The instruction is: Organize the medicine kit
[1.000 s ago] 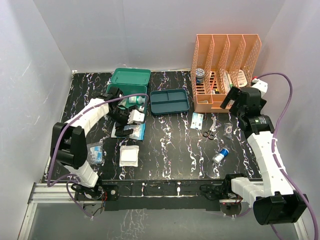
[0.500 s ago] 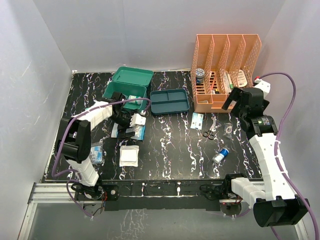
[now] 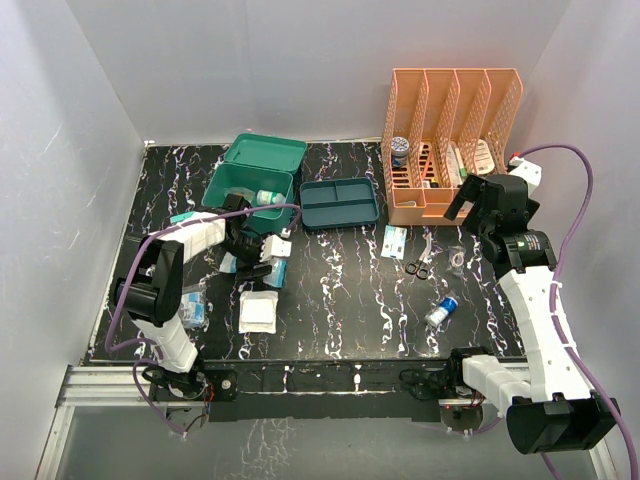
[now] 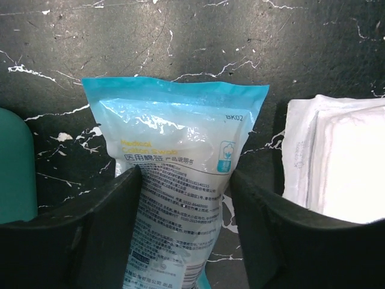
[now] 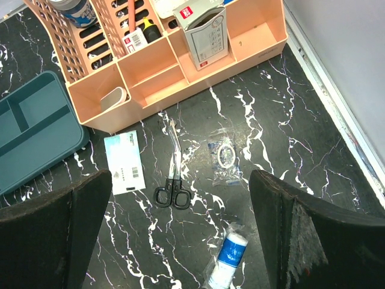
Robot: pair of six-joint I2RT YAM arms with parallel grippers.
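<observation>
The medicine kit (image 3: 240,184) is a teal box that stands open at the back left, its lid (image 3: 265,152) tipped back and a small bottle (image 3: 266,197) inside. Just in front of it my left gripper (image 3: 262,255) is low over a light-blue cotton swab packet (image 3: 277,269). In the left wrist view the packet (image 4: 174,126) lies lengthwise between the fingers of my left gripper (image 4: 186,180), pinched narrow from both sides. My right gripper (image 3: 478,200) hovers open by the orange rack; in its wrist view the right gripper (image 5: 180,180) holds nothing, above the scissors (image 5: 173,174).
A white gauze pad (image 3: 260,312) lies beside the packet. A dark teal divided tray (image 3: 340,203) and an orange rack (image 3: 450,150) stand at the back. Scissors (image 3: 420,262), a sachet (image 3: 394,240), a clear bag (image 3: 457,260), a bandage roll (image 3: 441,310) and another packet (image 3: 190,305) are scattered about.
My left gripper has come straight down onto the blue packet and narrowed its jaws on it. The right arm has barely shifted.
</observation>
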